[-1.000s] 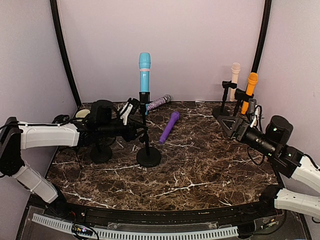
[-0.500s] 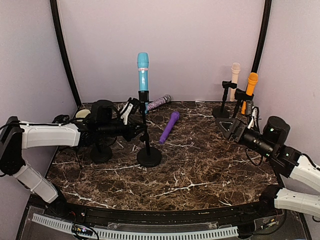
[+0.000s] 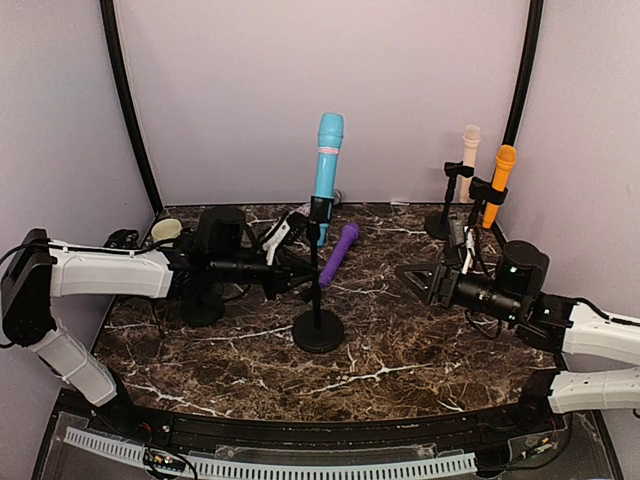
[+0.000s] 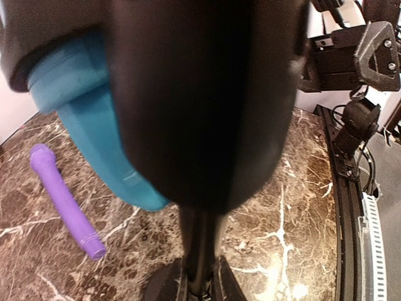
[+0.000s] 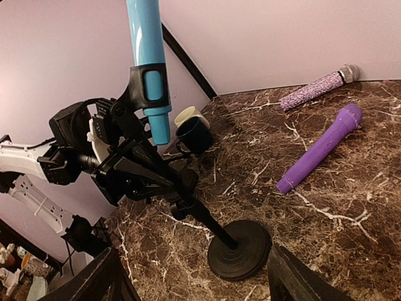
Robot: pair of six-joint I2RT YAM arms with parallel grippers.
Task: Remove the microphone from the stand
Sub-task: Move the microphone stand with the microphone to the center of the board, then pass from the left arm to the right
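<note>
Top view, left of centre: left hand (image 3: 301, 277) clamped tight on the pole of the stand (image 3: 318, 332), partway up, below the clip (image 3: 320, 208). Right of centre: right hand (image 3: 422, 281), fingers spread, holding nothing, aimed at the stand and well apart from it.

Risk: the pole leans in the right wrist view. If the clip is snug, a pull could tip the base or twist the pole in the grip.

Blue microphone (image 3: 327, 160), top centre: seated in the clip, head up, slightly tilted. Slim smooth barrel, pale band under the head.

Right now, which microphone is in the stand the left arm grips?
The blue microphone, in the middle stand the left gripper clamps. The orange microphone and cream microphone stand at back right; the purple microphone lies flat.
</note>
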